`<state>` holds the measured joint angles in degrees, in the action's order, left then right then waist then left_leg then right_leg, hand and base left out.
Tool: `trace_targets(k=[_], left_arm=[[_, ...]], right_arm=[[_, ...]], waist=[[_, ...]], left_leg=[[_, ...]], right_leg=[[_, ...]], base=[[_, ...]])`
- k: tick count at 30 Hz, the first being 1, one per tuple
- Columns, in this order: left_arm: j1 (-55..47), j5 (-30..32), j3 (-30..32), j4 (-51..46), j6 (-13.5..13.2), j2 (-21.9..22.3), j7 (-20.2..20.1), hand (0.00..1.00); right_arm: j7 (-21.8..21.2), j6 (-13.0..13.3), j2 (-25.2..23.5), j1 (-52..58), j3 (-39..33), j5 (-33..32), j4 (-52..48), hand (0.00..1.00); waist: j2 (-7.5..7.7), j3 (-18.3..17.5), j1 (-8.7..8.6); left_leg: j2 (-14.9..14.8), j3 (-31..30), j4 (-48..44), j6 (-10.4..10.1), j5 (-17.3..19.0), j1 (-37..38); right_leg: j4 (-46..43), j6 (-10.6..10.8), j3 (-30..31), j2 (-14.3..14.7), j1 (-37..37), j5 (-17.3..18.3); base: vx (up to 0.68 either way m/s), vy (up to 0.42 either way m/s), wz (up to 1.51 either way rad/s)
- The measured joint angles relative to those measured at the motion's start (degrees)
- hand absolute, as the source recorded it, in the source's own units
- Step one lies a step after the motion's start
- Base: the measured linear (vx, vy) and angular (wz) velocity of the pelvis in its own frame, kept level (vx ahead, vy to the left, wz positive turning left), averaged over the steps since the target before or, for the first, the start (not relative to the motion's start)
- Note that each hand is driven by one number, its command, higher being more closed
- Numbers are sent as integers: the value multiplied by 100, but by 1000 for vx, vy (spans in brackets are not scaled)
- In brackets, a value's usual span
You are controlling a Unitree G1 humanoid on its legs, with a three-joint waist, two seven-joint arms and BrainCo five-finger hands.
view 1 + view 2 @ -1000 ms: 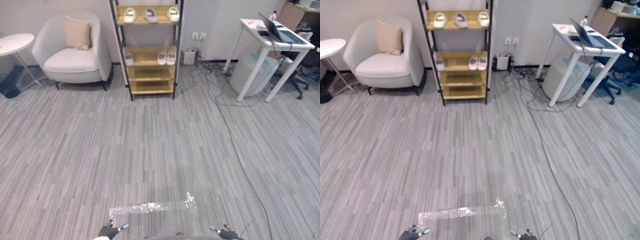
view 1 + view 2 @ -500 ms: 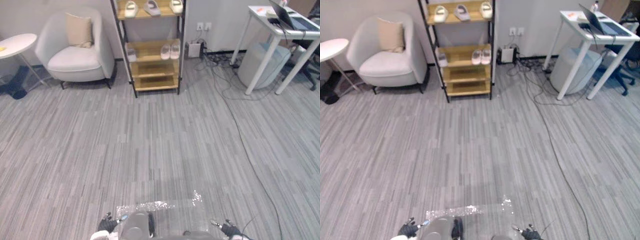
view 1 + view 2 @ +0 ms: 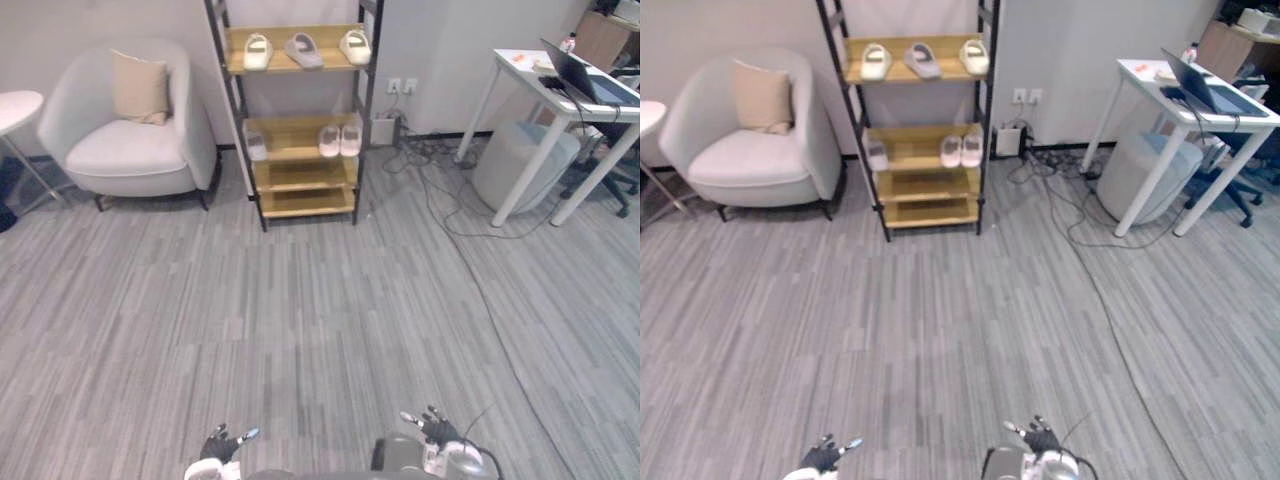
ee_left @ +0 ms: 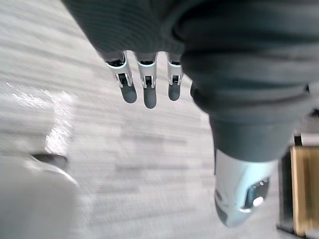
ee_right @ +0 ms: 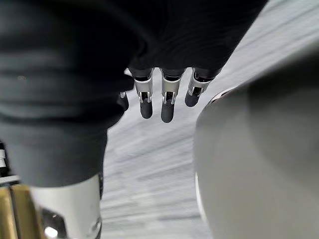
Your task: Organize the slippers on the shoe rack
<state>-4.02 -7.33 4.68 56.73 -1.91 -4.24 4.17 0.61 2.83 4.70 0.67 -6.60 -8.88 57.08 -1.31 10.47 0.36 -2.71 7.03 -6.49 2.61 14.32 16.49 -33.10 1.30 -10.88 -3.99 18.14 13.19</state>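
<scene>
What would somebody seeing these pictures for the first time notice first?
The wooden shoe rack against the far wall stands out, with three slippers on its top shelf and three more on the middle shelf. A pale armchair stands to its left. Near the bottom edge, the left hand and right hand hang open over the grey carpet, holding nothing.

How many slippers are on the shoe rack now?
6. Top shelf of the shoe rack: three slippers, left, middle, right. Second shelf: one at its left end, two side by side at its right. More may be hidden.
</scene>
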Motion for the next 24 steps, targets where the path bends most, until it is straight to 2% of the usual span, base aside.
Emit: trace_targets(k=[1,2,3,4,5,6,7,8,9,10,12,14,15,16,18,19,21,22,23,24], left_arm=[[-8,2,-13,0,-2,33,-6,0],[-5,55,-2,-42,-13,44,-60,0],[107,56,69,80,-12,92,-68,0],[125,59,102,99,-15,108,-74,0],[142,60,107,109,-20,215,-85,0],[157,67,180,104,-40,375,-77,0],[154,70,209,109,-34,402,-78,0],[145,109,373,26,-23,453,-101,0],[148,109,555,-40,-18,526,-97,0],[131,114,694,-136,-26,521,-84,0],[64,114,743,-325,-42,517,-83,0],[56,106,718,-361,-75,504,-83,0],[55,105,704,-389,-89,505,-84,0],[55,102,660,-434,-118,505,-85,0],[36,93,659,-429,-123,492,-83,0],[10,80,662,-433,-124,485,-82,0],[-21,27,668,-422,-144,494,-78,0],[-12,24,672,-409,-144,474,-89,0],[-12,27,675,-387,-141,394,-100,0],[-12,29,668,-372,-138,370,-96,0]], right_arm=[[1,-2,-18,-1,3,2,7,0],[0,-11,-48,75,6,1,16,0],[-17,9,-20,24,-58,-43,4,0],[-2,-5,13,-68,-48,4,11,0],[-3,-3,32,-61,-59,7,23,0],[1,-12,38,-25,-240,8,41,0],[3,-14,41,-20,-251,5,40,0],[13,-14,37,39,-263,0,-8,0],[27,-15,33,92,-231,-2,-28,0],[50,-22,21,151,-213,2,-64,0],[61,-68,-16,215,-211,-5,-135,0],[60,-78,-11,147,-213,-9,-26,0],[64,-96,-3,121,-213,-12,37,0],[70,-120,-5,126,-210,-16,49,0],[71,-123,-8,115,-161,-16,55,0],[78,-122,-18,100,-131,-17,55,0],[91,-121,-24,87,17,-21,81,0],[94,-124,-46,61,22,-17,163,0],[97,-128,-142,51,12,-15,282,0],[89,-127,-199,46,14,-14,284,0]], waist=[[33,3,-20],[157,-41,-26],[88,51,0],[-34,67,3],[-122,8,-55],[-243,-5,-40],[-256,1,-42],[-256,8,-43],[-240,26,-40],[-176,80,-2],[-144,116,56],[-138,119,148],[-142,121,211],[-140,120,294],[-148,130,338],[-156,134,371],[-175,107,498],[-109,55,539],[34,-18,551],[101,-62,552]], left_leg=[[-35,-3,3,-45,26,62],[28,-41,-14,-232,134,179],[-86,-173,-94,-526,354,453],[-200,-193,-208,-541,353,455],[-289,-305,-476,-552,336,307],[-449,-345,-1281,-647,139,-10],[-477,-366,-1447,-681,98,-78],[-548,-429,-2214,-688,-143,-380],[-656,-413,-3184,-698,-667,-784],[-891,-204,-4185,-689,-621,-1199],[-1076,221,-4961,-674,-327,-1750],[-863,538,-4456,-415,41,-2345],[-701,584,-3909,-396,88,-2531],[-433,578,-2877,-413,37,-2665],[-74,491,-1090,-454,-479,-2811],[13,482,-446,-436,-873,-2883],[20,508,-219,-456,-1370,-2941],[104,521,-233,-279,-1806,-2907],[274,592,-325,-21,-1771,-2827],[344,649,-480,72,-1562,-2823]], right_leg=[[812,-1,163,135,-62,-475],[1623,-97,358,161,-147,-1305],[1191,-406,288,195,-75,-1583],[1054,-475,222,246,-81,-1411],[1088,-443,169,310,-147,-1147],[1146,-529,6,384,-341,-913],[1154,-539,-11,393,-392,-884],[1248,-546,-76,409,-591,-745],[1376,-563,-95,428,-887,-626],[1542,-634,-97,466,-1257,-513],[1817,-658,-94,496,-1805,-342],[2199,-595,8,488,-2257,-306],[2328,-568,64,474,-2377,-293],[2461,-521,143,449,-2500,-285],[2736,-527,250,425,-2747,-238],[2901,-467,330,429,-2905,-193],[3069,-252,526,437,-3146,-51],[3009,-130,593,331,-3277,104],[2811,-27,672,148,-3276,247],[2444,22,797,39,-3138,269]], base=[[540,-197,36],[585,-232,20],[570,-227,10],[502,-237,21],[523,-266,33],[512,-283,37],[432,-235,28],[323,-172,30],[387,-178,35],[452,-189,24],[337,-122,6],[287,-69,-22],[286,-7,-45],[311,36,-45],[394,100,-34],[423,158,-37],[564,230,-41],[609,225,-23],[636,198,-14],[604,202,-6]])
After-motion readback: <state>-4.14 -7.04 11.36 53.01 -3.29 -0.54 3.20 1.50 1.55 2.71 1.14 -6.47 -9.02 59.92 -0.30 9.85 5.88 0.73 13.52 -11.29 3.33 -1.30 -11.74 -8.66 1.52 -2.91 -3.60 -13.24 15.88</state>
